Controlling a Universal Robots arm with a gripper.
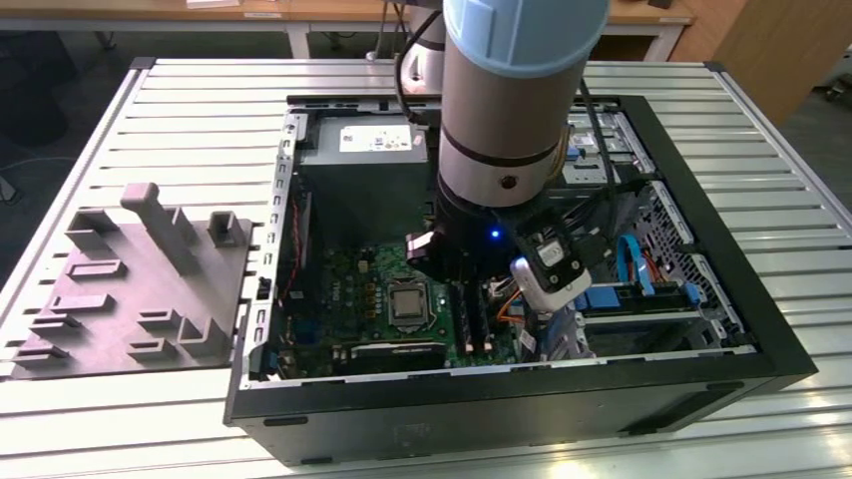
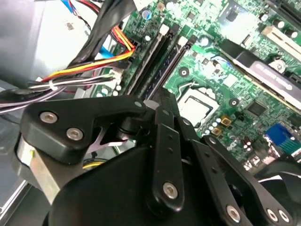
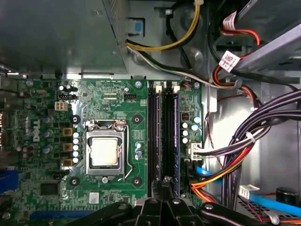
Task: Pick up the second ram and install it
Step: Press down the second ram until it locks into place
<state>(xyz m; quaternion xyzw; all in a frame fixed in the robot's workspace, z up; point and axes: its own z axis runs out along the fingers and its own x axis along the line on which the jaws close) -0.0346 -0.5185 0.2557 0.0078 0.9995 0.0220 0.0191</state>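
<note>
- We take the open computer case (image 1: pixel 692 339) as our landmark; it lies on its side on a slatted metal table (image 1: pixel 200 110), lid off.
- The robot arm (image 1: pixel 513 90) comes straight down into the case, above the memory slots of the green motherboard (image 1: pixel 386 279).
- Outside the case, just beside its wall on the exterior view's left, a grey plastic tray (image 1: pixel 134 289) with upright posts sits on the table. We see no memory stick on it.
- Inside the case, the processor socket (image 3: pixel 104 153) sits near the middle of the motherboard, with the long black memory slots (image 3: pixel 164 136) just beside it, toward the bundle of cables (image 3: pixel 254 136).
- The gripper (image 3: pixel 165 188) hangs right over the near end of those slots in the first wrist view; in the second wrist view its black linkage (image 2: pixel 164 141) covers the same spot.
- The fingers look drawn close together, their tips meeting over the slots. Nothing is pinched between them.
- The second ram (image 3: pixel 166 136): we read a dark, thin strip standing on edge in one of the middle slots, running along the slot's length up to the gripper tips. It is hard to tell board from slot, so we note its seating as uncertain.
- A grey power supply box (image 1: pixel 359 160) fills the far corner of the case, behind the arm.
- Orange, yellow and red wires (image 2: pixel 94 66) run beside the slots, apart from the gripper.
- A blue cable (image 1: pixel 637 264) lies by the drive bay, on the case's side toward the exterior view's right.
</note>
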